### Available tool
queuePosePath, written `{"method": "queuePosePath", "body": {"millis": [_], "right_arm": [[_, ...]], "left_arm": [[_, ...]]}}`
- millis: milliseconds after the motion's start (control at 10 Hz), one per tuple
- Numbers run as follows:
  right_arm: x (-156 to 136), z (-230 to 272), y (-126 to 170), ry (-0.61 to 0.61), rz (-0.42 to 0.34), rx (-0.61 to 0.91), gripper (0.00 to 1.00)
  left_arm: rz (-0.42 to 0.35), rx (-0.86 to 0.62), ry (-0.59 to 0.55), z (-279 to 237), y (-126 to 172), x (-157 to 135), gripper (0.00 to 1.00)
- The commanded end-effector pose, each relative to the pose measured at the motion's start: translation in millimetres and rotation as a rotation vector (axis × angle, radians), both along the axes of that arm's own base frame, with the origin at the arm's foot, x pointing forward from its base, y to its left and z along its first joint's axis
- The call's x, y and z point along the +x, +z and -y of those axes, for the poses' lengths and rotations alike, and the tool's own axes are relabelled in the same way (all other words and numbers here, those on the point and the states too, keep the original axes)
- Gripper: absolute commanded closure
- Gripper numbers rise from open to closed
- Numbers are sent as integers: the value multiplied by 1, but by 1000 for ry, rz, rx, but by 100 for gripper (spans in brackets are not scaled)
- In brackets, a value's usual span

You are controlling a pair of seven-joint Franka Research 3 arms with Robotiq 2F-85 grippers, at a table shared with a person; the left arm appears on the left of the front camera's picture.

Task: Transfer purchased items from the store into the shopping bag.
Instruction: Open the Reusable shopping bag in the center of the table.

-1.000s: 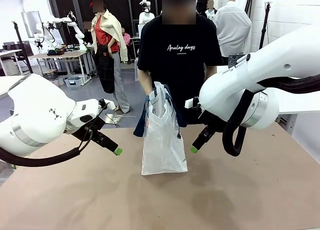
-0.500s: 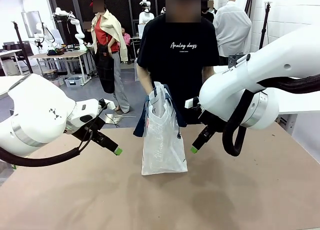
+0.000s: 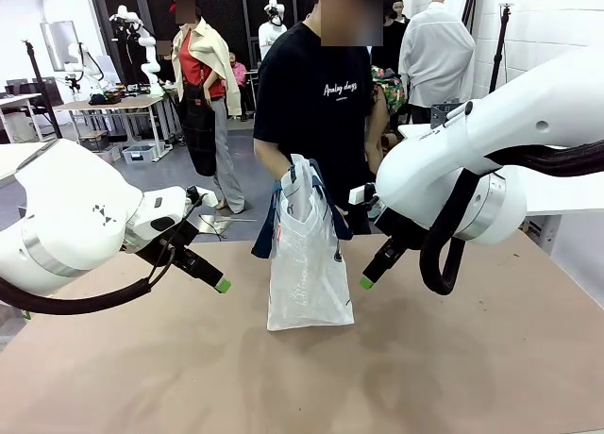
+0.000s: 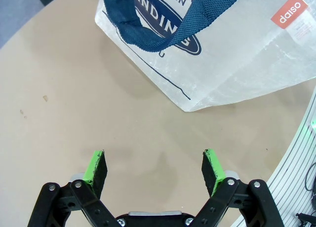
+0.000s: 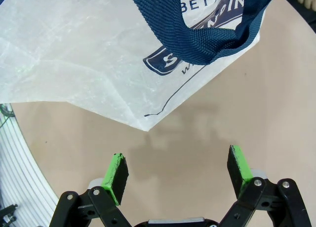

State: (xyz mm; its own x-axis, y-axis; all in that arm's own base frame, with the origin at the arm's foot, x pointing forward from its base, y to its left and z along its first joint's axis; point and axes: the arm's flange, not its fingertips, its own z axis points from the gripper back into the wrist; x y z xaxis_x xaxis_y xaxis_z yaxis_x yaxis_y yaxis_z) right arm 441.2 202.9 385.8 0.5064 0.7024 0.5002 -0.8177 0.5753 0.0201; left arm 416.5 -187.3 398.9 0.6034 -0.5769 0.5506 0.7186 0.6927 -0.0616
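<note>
Shopping bag [image 3: 307, 264] upright mid-desk [image 3: 453, 358], unmoved; person's hand [image 3: 285, 178] at its top. Left gripper [image 4: 155, 165] and right gripper [image 5: 177, 170] flank the bag, both released, empty, unchanged (person's torso has turned slightly).

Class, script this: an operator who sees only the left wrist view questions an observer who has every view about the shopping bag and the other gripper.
Operator: My open left gripper faces the shopping bag. Is anyone holding it?
Observer: Yes. The person's hand grips its top, and the bag stands upright on the table.
Operator: Where is the right gripper?
Observer: The right gripper is open and empty, low over the table at the bag's opposite side.
</note>
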Motion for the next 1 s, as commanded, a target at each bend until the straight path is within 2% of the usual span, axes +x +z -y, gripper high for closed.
{"method": "queuePosePath", "body": {"millis": [0, 900], "right_arm": [[0, 0, -1, -2, -1, 4, 0], [0, 0, -1, -2, -1, 4, 0]], "left_arm": [[-5, -15, 2, -2, 0, 1, 0], [-5, -15, 2, -2, 0, 1, 0]]}}
